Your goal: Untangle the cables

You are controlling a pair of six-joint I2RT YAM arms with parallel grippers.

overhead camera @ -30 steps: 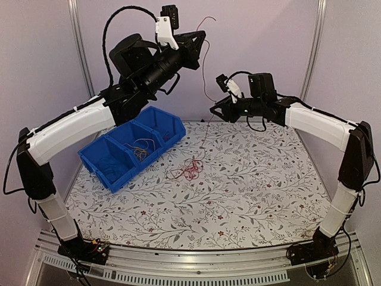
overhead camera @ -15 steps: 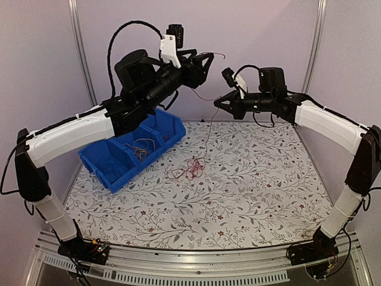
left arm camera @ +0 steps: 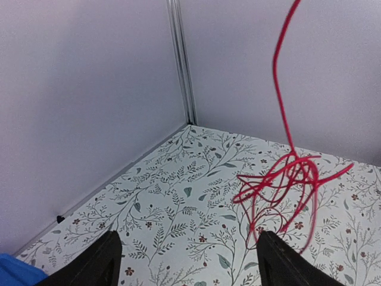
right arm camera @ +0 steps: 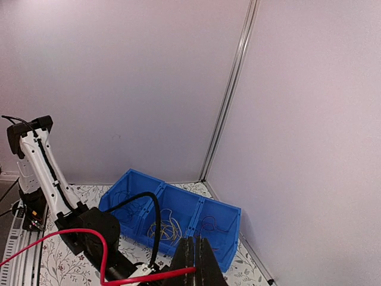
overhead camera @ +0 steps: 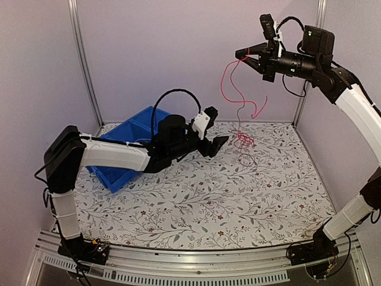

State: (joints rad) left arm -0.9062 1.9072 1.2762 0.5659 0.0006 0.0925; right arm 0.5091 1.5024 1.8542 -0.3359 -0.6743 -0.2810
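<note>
The red cable (left arm camera: 290,168) looks smooth and plastic-coated; the blue bin (right arm camera: 223,238) is slightly shiny plastic; the table cover (overhead camera: 196,202) is matt.

Left wrist view: left gripper (left arm camera: 187,253) cropped by the bottom edge, only two dark tips showing; blue bin (left arm camera: 15,275) reduced to a corner at lower left; red cable (left arm camera: 284,107) leaves through the top edge, its lower tangle blurred, loops not countable. Right wrist view: right gripper (right arm camera: 195,250) cropped at the bottom edge; red cable exits the left edge, end unseen. In the bin compartments, thin wires (right arm camera: 164,229) too small to sort by colour. Top view: left arm (overhead camera: 113,154) hides much of the bin; thin loop (overhead camera: 246,159) just below the tangle too fine to attribute.
</note>
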